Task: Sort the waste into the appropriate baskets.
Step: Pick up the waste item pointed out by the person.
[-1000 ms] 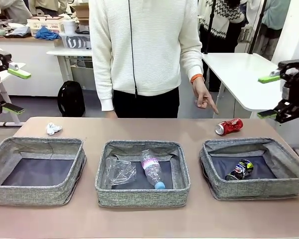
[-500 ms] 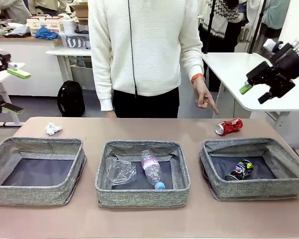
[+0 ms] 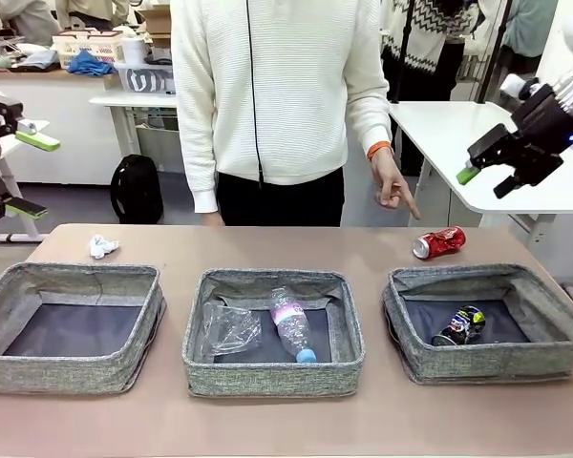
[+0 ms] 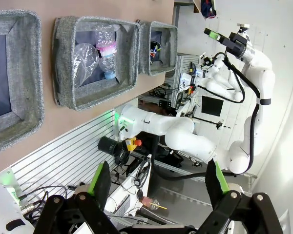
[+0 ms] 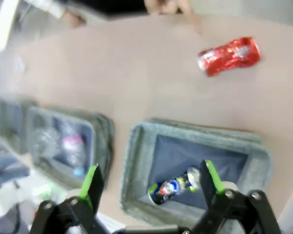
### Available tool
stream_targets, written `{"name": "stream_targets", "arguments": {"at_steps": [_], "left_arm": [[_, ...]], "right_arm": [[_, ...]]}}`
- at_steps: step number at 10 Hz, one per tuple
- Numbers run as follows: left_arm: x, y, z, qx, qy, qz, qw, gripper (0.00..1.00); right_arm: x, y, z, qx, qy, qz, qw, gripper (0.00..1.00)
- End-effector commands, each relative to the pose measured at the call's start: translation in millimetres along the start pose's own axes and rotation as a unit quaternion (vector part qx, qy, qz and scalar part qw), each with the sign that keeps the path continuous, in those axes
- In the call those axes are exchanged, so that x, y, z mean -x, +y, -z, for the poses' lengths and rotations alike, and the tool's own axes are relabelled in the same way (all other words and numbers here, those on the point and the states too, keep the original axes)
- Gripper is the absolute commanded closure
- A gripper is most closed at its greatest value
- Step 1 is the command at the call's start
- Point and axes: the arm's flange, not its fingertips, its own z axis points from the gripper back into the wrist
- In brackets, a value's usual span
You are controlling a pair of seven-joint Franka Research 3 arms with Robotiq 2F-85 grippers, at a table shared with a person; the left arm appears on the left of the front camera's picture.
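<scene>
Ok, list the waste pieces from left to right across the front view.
White paper wad → crushed clear bottle → blue-capped bottle → red can. The black can overlaps the red can's span, so it is left unplaced.

All three baskets are the same grey woven fabric with dark blue-grey bottoms: left basket [image 3: 67, 374], middle basket [image 3: 272, 378], right basket [image 3: 487, 364]. Tabletop [image 3: 267, 250] is a dull pinkish brown. The red can [image 3: 438, 242] near its far right edge is shiny; the black can [image 3: 459, 325] has multicolour print. One bottle [image 3: 291, 326] is clear with pink label and blue cap, the other bottle [image 3: 227, 328] plain clear. Paper wad [image 3: 102, 247] white. Left gripper [image 3: 29, 175] and right gripper [image 3: 487, 181]: black, lime-green pads [image 3: 38, 141].
</scene>
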Motion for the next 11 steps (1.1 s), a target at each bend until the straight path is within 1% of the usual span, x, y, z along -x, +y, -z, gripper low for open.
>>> {"name": "stream_targets", "arguments": {"at_steps": [1, 2, 3, 4, 5, 6, 8, 9, 10, 11], "left_arm": [[1, 0, -1, 0.0, -0.002, 0.001, 1.0, 0.0], [1, 0, -1, 0.0, -0.002, 0.001, 1.0, 0.0], [1, 0, -1, 0.0, -0.002, 0.001, 1.0, 0.0], [1, 0, -1, 0.0, -0.002, 0.001, 1.0, 0.0], [1, 0, -1, 0.0, -0.002, 0.001, 1.0, 0.0], [1, 0, -1, 0.0, -0.002, 0.001, 1.0, 0.0], [1, 0, -1, 0.0, -0.002, 0.001, 1.0, 0.0], [1, 0, -1, 0.0, -0.002, 0.001, 1.0, 0.0], [1, 0, -1, 0.0, -0.002, 0.001, 1.0, 0.0], [1, 0, -1, 0.0, -0.002, 0.001, 1.0, 0.0]], "right_arm": [[-27, -8, 23, -0.055, 0.034, -0.37, 0.927, 0.0], [-31, -19, 28, -0.072, 0.041, -0.478, 0.874, 0.0], [-33, -28, 31, -0.061, 0.055, -0.556, 0.827, 0.0], [-31, -30, 29, -0.046, 0.047, -0.572, 0.818, 0.0], [-30, -26, 29, 0.026, 0.041, -0.504, 0.862, 0.0], [-29, -16, 43, -0.009, 0.065, -0.319, 0.945, 0.0], [-29, -16, 43, -0.009, 0.065, -0.319, 0.945, 0.0], [-29, -23, 42, 0.001, 0.076, -0.376, 0.923, 0.0], [-46, -39, 59, 0.05, 0.05, -0.393, 0.917, 0.0], [-64, -61, 80, 0.076, 0.032, -0.454, 0.887, 0.0]]}}
